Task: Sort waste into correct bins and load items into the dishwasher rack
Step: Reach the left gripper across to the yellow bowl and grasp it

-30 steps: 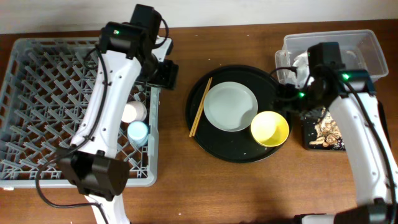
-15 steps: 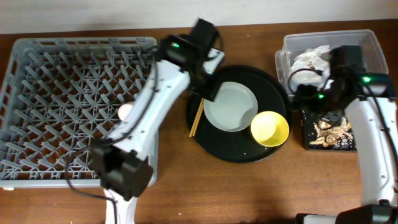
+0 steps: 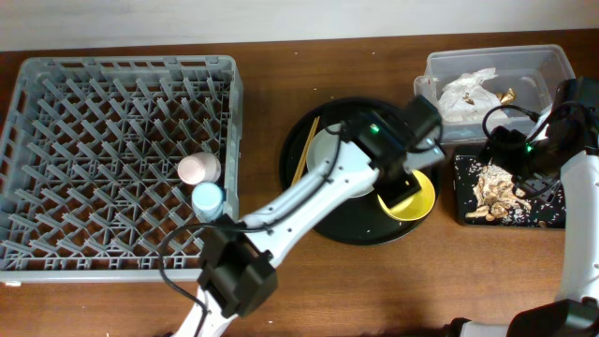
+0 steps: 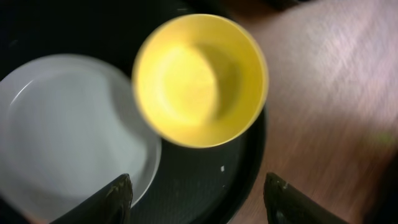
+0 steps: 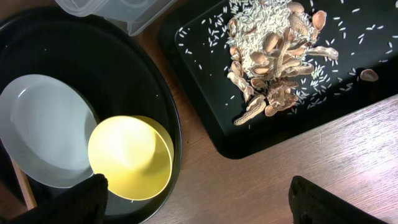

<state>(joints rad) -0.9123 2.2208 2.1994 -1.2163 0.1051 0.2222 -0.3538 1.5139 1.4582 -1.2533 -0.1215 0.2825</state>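
Observation:
The yellow bowl (image 3: 418,197) (image 4: 199,81) (image 5: 130,155) stands on the big round black tray (image 3: 348,217), next to the pale green plate (image 3: 324,150) (image 4: 68,130) (image 5: 46,127). My left gripper (image 3: 398,176) (image 4: 200,200) is open and empty, hovering above the bowl. Brown chopsticks (image 3: 303,159) lie at the tray's left. The pink cup (image 3: 198,168) and light-blue cup (image 3: 208,198) sit in the grey rack (image 3: 84,140). White tissue (image 3: 468,90) lies in the clear tub (image 3: 552,64). Food scraps (image 3: 491,187) (image 5: 277,59) lie in the flat black tray (image 3: 538,217) (image 5: 205,56). My right gripper (image 3: 515,152) (image 5: 202,202) is open and empty.
My left arm reaches from the front edge diagonally across the round tray and hides part of the plate. Rice grains are scattered in the flat black tray. Bare wooden table (image 3: 374,290) shows along the front and between the rack and the round tray.
My left arm has swung from the rack rightward to above the yellow bowl. My right gripper has moved right, from the clear tub to over the flat black tray.

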